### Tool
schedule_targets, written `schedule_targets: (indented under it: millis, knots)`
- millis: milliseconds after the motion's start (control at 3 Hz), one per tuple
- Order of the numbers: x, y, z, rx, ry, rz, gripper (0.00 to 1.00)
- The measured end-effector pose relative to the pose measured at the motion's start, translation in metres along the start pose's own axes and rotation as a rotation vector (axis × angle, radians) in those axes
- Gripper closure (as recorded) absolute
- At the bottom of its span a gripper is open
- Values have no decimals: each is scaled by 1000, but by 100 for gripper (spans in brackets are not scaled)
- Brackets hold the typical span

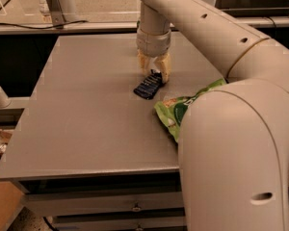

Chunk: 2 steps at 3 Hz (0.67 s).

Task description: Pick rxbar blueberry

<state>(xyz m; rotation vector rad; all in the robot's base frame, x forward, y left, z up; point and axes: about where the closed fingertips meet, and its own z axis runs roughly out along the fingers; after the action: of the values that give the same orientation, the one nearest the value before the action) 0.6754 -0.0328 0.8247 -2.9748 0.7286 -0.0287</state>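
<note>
The rxbar blueberry [147,86] is a small dark navy wrapper on the grey table [86,129], near its middle back. My gripper [154,73] comes straight down from above, and its tan fingers [164,67] are closed on the bar's far end. The bar tilts, and its near end points down to the table surface. I cannot tell whether that end still touches the table. My arm's large cream links fill the right side of the view.
A large green snack bag [174,112] lies on the table right of the bar, partly hidden by my arm. Drawers [135,208] sit under the table's front edge. A cardboard box [0,201] stands at the lower left. A white post [58,4] stands behind the table.
</note>
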Motion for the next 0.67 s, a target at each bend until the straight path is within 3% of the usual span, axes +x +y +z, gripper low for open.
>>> schedule_targets:
  millis: [333, 667]
  knots:
    - [-27, -16, -21, 33, 25, -2, 100]
    - [-59, -24, -69, 107, 49, 18, 100]
